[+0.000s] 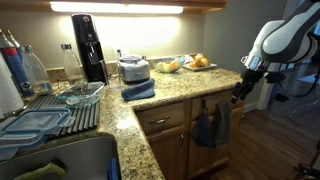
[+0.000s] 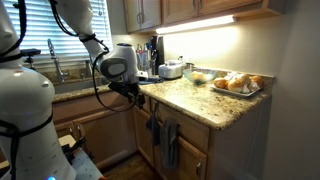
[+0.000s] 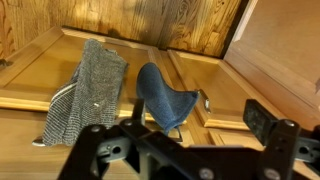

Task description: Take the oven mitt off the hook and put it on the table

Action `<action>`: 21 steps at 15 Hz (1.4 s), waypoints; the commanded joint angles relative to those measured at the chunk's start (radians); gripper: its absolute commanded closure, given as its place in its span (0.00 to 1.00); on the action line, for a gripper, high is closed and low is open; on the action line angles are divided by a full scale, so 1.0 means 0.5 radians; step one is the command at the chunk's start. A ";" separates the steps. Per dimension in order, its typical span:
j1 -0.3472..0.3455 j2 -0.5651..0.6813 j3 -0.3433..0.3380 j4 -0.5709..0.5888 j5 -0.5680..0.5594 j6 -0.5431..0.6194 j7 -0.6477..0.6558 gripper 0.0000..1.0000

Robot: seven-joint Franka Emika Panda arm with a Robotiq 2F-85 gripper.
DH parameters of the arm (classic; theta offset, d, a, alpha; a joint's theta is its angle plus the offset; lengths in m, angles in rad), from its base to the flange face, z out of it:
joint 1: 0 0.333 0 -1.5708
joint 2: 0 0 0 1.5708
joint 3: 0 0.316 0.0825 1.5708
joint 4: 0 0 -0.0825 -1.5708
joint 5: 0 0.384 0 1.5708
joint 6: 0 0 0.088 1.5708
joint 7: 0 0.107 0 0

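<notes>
The small blue oven mitt (image 3: 161, 96) hangs on the wooden cabinet front, with a metal handle (image 3: 204, 101) beside it. In both exterior views it is a small dark shape below the counter edge (image 1: 222, 122) (image 2: 154, 130). My gripper (image 3: 195, 128) is open and empty and faces the mitt from a short way off without touching it. It also shows in both exterior views (image 1: 240, 92) (image 2: 135, 93), level with the counter edge. The speckled granite countertop (image 1: 170, 98) (image 2: 195, 100) lies above the cabinets.
A longer grey cloth (image 3: 90, 85) (image 1: 220, 132) (image 2: 169, 145) hangs next to the mitt. On the counter are a folded blue towel (image 1: 138, 90), a small appliance (image 1: 132, 68), a tray of food (image 2: 238, 84), a dish rack (image 1: 60, 110) and a sink.
</notes>
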 commanded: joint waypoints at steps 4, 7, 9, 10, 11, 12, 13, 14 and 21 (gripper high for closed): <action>0.086 0.218 0.004 0.061 0.369 0.156 -0.276 0.00; 0.090 0.387 0.083 0.158 0.745 0.263 -0.550 0.00; 0.038 0.506 0.182 0.258 0.991 0.296 -0.764 0.00; 0.016 0.561 0.226 0.304 1.099 0.313 -0.855 0.00; -0.006 0.617 0.266 0.350 1.195 0.333 -0.949 0.00; -0.028 0.672 0.300 0.394 1.283 0.344 -1.034 0.00; -0.041 0.722 0.316 0.427 1.338 0.354 -1.086 0.00; 0.024 0.625 0.255 0.354 1.216 0.293 -0.943 0.00; -0.013 0.850 0.340 0.490 1.346 0.471 -1.130 0.00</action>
